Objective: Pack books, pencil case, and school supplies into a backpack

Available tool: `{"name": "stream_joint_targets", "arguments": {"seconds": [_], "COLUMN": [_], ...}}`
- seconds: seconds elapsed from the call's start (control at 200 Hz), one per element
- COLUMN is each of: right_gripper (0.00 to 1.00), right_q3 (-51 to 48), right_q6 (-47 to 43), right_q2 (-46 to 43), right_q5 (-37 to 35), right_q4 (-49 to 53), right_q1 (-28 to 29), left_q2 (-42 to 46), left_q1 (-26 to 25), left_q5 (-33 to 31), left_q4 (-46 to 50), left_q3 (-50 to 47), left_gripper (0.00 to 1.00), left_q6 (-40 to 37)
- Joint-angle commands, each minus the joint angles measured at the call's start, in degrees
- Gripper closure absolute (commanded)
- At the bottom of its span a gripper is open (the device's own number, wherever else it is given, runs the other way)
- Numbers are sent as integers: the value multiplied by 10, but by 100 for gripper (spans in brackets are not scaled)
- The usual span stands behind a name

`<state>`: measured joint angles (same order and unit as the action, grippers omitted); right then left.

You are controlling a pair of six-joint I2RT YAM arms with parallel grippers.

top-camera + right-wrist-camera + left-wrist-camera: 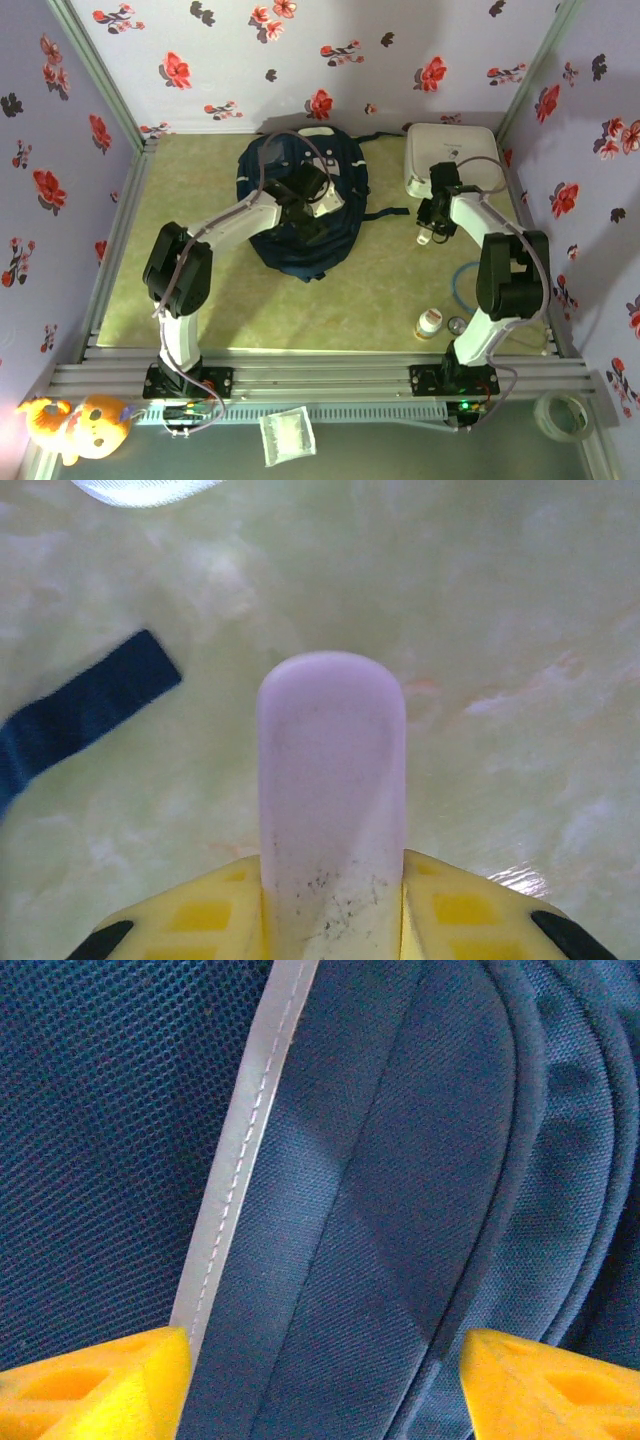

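Observation:
The navy backpack [340, 225] lies flat at the middle back of the table. My left gripper [312, 230] hovers just over it, open. In the left wrist view the yellow fingers [95, 1385] straddle a ridge of the backpack's [400, 1160] fabric beside its thin white stripe [240, 1160]. My right gripper [432, 236] hangs to the right of the backpack, in front of the white box. It is shut on a small pale pinkish-white block with a rounded end [332, 760], speckled with dirt like an eraser. The books and the pencil case are out of view.
A white rounded box [455, 155] stands at the back right. One dark backpack strap [80, 720] trails over the table towards the right gripper. A small white bottle [430, 322] and a stethoscope with blue tubing [465, 285] lie near the right arm's base.

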<state>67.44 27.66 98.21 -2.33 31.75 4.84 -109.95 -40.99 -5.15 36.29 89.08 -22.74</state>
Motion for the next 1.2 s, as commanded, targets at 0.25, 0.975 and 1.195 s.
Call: {"name": "stream_joint_targets", "arguments": {"seconds": [0.25,0.975,1.195], "right_gripper": [78,75,73], "right_q3": [-14,-89,-101], "right_q6": [29,165,289], "right_q2": [-36,-193,-194], "right_q5": [44,289,315], "right_q4": [-21,-191,-351], "right_q1": [-5,30,115], "left_q2": [6,11,-3], "left_q1": [-1,27,26], "left_q5": [2,136,174], "left_q4": [-9,70,37], "left_q3": [-16,199,280], "left_gripper": [32,100,100], "left_q6": [-49,111,235]}}
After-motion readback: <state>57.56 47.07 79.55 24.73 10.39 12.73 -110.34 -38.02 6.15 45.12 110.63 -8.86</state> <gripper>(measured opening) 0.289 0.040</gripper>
